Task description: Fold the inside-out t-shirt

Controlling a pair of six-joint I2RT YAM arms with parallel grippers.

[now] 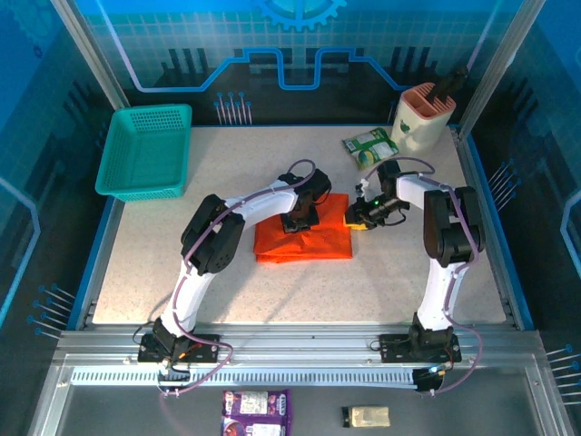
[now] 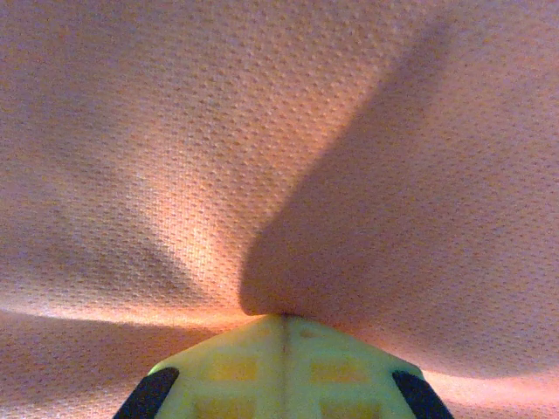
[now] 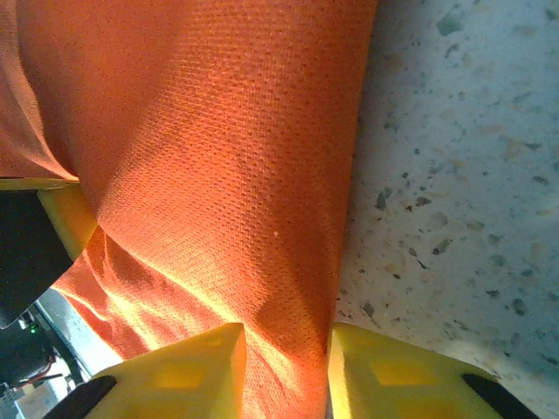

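Observation:
The inside-out t-shirt (image 1: 318, 238) lies as a flat, bright orange, folded rectangle in the middle of the table. My left gripper (image 1: 300, 218) rests on its upper middle. In the left wrist view its yellow fingers meet tip to tip, and my left gripper (image 2: 284, 319) is shut on a pinch of the t-shirt (image 2: 262, 157), with creases spreading from the tip. My right gripper (image 1: 359, 218) is at the shirt's right edge. Seen from the right wrist, my right gripper (image 3: 286, 336) is closing on the folded edge of the t-shirt (image 3: 218, 157), and cloth fills the narrow gap.
A teal mesh basket (image 1: 145, 150) stands at the back left. A green packet (image 1: 369, 147) and a peach-and-white holder (image 1: 423, 116) sit at the back right. Speckled tabletop (image 3: 454, 175) shows right of the shirt. Two small packets (image 1: 258, 411) lie on the front ledge.

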